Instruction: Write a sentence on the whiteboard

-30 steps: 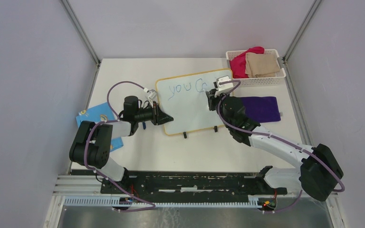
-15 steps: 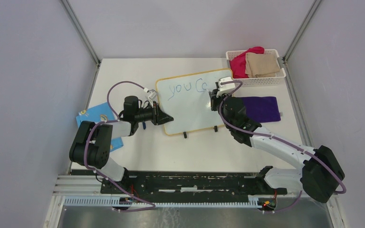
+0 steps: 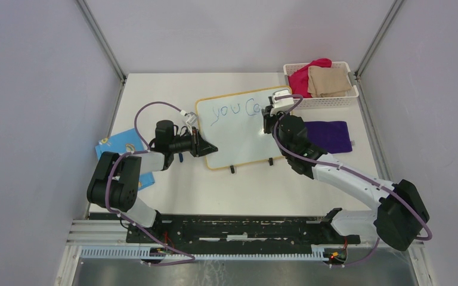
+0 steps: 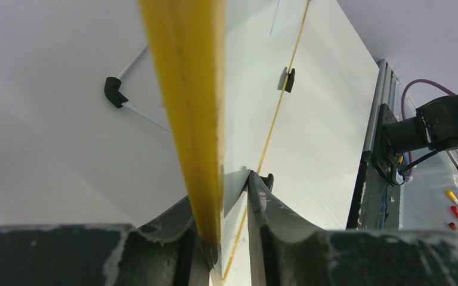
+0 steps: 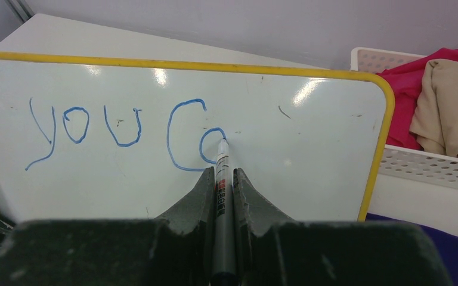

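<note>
Your sentence (image 5: 125,134) reads "you C" plus a part-drawn loop, thin blue. Right gripper (image 5: 222,174) pinches the marker (image 5: 222,202); left gripper (image 4: 223,190) clamps the whiteboard (image 5: 310,161).

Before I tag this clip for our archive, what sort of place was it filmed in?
Most likely a robotics lab test cell: plain grey partition walls on aluminium posts box in a white table, and the left arm and right arm are bolted to a black rail at its near edge.
</note>
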Controlling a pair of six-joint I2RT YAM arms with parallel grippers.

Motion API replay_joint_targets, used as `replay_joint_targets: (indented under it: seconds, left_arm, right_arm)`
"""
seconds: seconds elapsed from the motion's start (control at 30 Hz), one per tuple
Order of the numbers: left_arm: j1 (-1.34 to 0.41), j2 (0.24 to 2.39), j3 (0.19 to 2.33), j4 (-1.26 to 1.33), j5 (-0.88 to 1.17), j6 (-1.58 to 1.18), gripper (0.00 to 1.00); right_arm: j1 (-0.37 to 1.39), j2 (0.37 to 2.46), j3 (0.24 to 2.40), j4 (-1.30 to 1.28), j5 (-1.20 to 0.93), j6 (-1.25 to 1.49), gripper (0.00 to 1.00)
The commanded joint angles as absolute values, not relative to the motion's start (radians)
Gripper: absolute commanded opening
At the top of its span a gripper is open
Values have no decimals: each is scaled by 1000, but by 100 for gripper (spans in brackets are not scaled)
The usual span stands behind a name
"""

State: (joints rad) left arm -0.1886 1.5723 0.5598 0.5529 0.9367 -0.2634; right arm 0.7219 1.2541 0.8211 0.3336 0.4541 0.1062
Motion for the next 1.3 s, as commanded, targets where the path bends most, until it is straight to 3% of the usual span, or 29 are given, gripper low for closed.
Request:
replay_joint_targets:
  seconds: [0.0, 0.57, 1.27]
  left_arm:
    - [-198, 1582, 563, 465, 831, -189, 2]
    - [-199, 1584, 564, 463, 826, -187, 2]
    - [-200, 1585, 564, 459, 824, -188, 2]
  right_arm:
    - [713, 1267, 862, 351, 468, 94, 0]
    - [712, 1204, 742, 351, 455, 143, 0]
    - [706, 1210, 871, 335, 449, 112, 0]
